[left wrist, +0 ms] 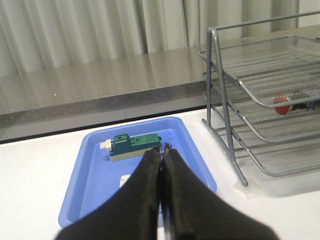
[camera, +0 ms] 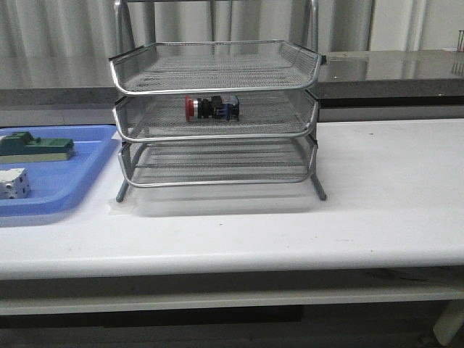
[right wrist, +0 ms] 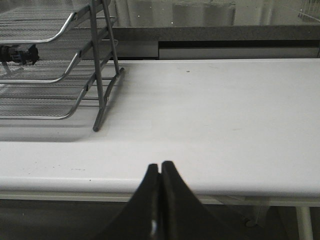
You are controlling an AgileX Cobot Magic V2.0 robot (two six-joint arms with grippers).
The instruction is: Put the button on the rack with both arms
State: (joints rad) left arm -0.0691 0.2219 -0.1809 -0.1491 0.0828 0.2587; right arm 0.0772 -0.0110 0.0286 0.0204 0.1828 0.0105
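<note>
The button (camera: 211, 108) lies on its side in the middle tier of the silver wire rack (camera: 215, 134), red cap to the left, blue end to the right. Its red cap shows through the mesh as the button (left wrist: 287, 103) in the left wrist view, and its dark body shows as the button (right wrist: 19, 53) in the right wrist view. My left gripper (left wrist: 162, 149) is shut and empty, hovering in front of the blue tray, well away from the rack. Also shut and empty, my right gripper (right wrist: 160, 165) sits at the table's front edge, right of the rack. Neither arm shows in the front view.
A blue plastic tray (camera: 69, 190) left of the rack holds a flat green block (camera: 36, 146) and a white dotted cube (camera: 14, 183). The white table (camera: 384, 196) stretches bare to the right of the rack. A grey counter runs behind.
</note>
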